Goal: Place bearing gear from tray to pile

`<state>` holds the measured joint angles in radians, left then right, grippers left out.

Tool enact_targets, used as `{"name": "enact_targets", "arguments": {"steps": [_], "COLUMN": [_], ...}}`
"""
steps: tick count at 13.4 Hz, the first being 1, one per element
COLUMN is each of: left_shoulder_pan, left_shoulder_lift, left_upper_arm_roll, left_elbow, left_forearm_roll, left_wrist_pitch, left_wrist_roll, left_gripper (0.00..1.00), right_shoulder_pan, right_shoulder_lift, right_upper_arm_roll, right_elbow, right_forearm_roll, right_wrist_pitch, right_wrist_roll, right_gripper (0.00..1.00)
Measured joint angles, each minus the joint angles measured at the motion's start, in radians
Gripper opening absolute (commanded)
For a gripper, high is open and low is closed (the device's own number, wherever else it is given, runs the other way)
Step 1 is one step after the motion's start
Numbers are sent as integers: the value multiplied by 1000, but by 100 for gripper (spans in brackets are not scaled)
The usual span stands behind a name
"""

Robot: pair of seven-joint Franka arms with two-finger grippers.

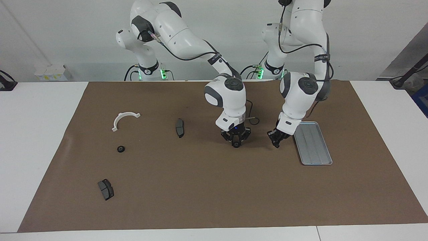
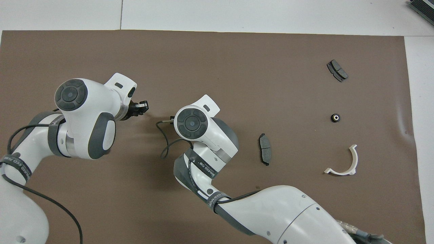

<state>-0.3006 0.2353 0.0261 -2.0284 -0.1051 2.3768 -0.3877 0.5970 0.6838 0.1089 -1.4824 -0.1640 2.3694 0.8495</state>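
right fingers (image 1: 236, 144) pinch a small dark part (image 1: 236, 145) (left fingers (image 1: 276, 144) closed).

Evenly and brightly lit from above, with no hard highlights on the brown mat (image 1: 214, 201). Soft, diffuse shadows only: faint dark patches under the right gripper (image 1: 236, 144) and the left gripper (image 1: 277, 144), smeared toward the mat's middle. Mild sheen on the tray (image 1: 316, 160), ridges still readable. Slight glare on the white arm shells. Sharp across both views, no motion blur at either wrist. Small parts near the right arm's end crisp in outline, fine detail lost. Straight mat edges, barely any bending at the corners. Green indicator glow at the arm bases.
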Motion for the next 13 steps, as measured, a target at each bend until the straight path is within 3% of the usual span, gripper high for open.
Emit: {"name": "enact_targets", "arguments": {"steps": [3,6,13], "left_shoulder_pan": [-11,-86,-295], "left_shoulder_lift": [0,0,14], "left_upper_arm_roll": [0,-2,-5], "left_elbow": [0,2,0], "left_forearm_roll": [0,0,0], "left_wrist_pitch": [0,14,119], "left_wrist_roll": [-5,-78,-228], "left_gripper": [0,0,1], "right_shoulder_pan": [-61,-170,-400], "right_shoulder_lift": [-12,-92,-446], "right_upper_arm_roll": [-15,-15,-10], "right_elbow": [0,-65,-497], "right_forearm_roll": [-6,-17,57], "right_wrist_pitch": [1,1,-2], "right_wrist_roll": [0,-33,-330], "right_gripper": [0,0,0]}}
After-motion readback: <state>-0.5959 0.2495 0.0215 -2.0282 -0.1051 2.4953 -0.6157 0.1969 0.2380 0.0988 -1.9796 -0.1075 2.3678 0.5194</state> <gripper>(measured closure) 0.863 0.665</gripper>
